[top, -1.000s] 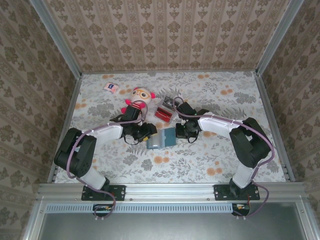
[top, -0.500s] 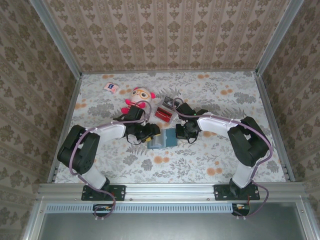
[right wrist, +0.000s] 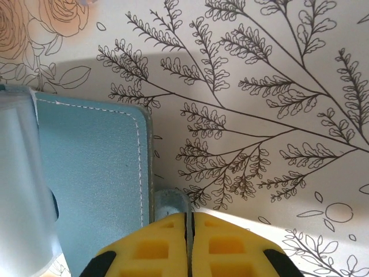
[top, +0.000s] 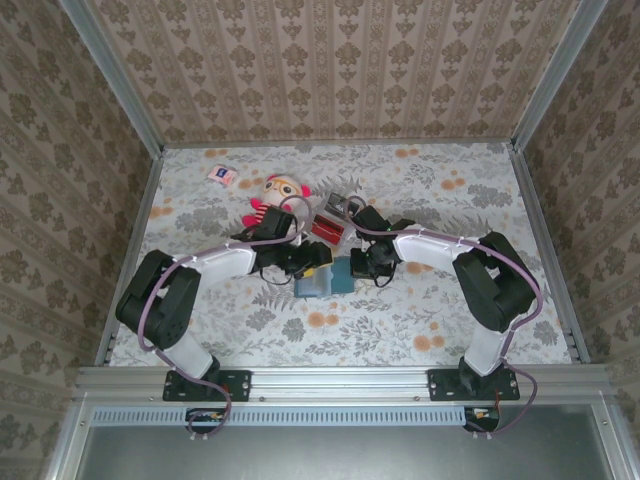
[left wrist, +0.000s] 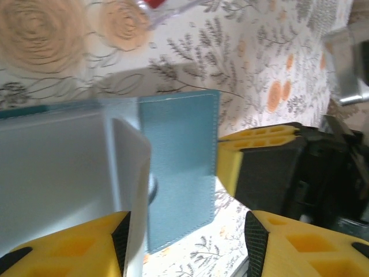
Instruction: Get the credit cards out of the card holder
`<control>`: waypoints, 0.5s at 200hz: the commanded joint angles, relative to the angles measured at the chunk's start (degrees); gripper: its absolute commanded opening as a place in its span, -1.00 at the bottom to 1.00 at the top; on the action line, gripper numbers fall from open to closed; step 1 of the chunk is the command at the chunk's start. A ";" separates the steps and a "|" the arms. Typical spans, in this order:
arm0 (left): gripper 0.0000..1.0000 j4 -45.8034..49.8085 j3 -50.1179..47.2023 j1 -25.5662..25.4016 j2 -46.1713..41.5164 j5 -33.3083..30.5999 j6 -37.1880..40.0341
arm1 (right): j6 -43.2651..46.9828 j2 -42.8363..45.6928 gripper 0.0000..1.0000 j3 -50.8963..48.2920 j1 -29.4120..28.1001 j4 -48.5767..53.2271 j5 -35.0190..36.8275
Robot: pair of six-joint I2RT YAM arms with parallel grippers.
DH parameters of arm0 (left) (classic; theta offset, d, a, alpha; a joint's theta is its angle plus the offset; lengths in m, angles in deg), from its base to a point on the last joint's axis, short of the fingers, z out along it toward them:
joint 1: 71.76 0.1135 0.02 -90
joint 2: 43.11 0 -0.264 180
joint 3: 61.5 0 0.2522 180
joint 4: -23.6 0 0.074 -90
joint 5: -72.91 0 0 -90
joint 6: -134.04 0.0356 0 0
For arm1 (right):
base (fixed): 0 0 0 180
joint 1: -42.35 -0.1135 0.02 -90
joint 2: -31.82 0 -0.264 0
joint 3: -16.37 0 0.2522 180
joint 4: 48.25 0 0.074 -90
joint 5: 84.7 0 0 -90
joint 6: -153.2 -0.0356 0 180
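The teal card holder [top: 325, 277] lies open on the flowered table between both grippers. In the left wrist view its pale blue-grey inside [left wrist: 57, 167] stands up on the left and its teal flap [left wrist: 179, 167] lies flat. My left gripper [left wrist: 184, 245] is part open over the holder's back part, one finger [left wrist: 63, 251] against the pale panel. My right gripper [right wrist: 189, 245] is shut on the holder's small rounded tab [right wrist: 172, 202], beside the teal cover [right wrist: 92, 173]. The credit cards are hidden; no slot shows one.
A small red-and-black pile [top: 328, 228] sits just behind the holder, with a metal object [top: 338, 206] beyond it. A plush doll [top: 277, 197] lies behind my left arm. A white-pink-blue packet [top: 222, 173] is at the far left.
My left gripper has slid right, over the card holder's back part. The right gripper has stayed put on the tab.
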 commanded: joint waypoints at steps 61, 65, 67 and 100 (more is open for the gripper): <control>0.03 -3.97 5.88 -3.50 6.86 0.73 -1.48 | -5.01 7.15 -0.42 -6.18 3.36 -5.12 -0.22; 0.02 -4.00 6.22 -3.76 7.33 0.73 -1.53 | -5.21 7.64 -0.41 -6.55 3.52 -5.49 -0.29; 0.02 -4.04 6.36 -3.87 7.59 0.73 -1.57 | -5.34 7.81 -0.40 -6.77 3.56 -5.68 -0.25; -0.12 -1.23 8.72 -5.34 10.15 -2.46 -1.08 | -6.20 11.95 -0.42 -9.45 4.73 -8.55 0.18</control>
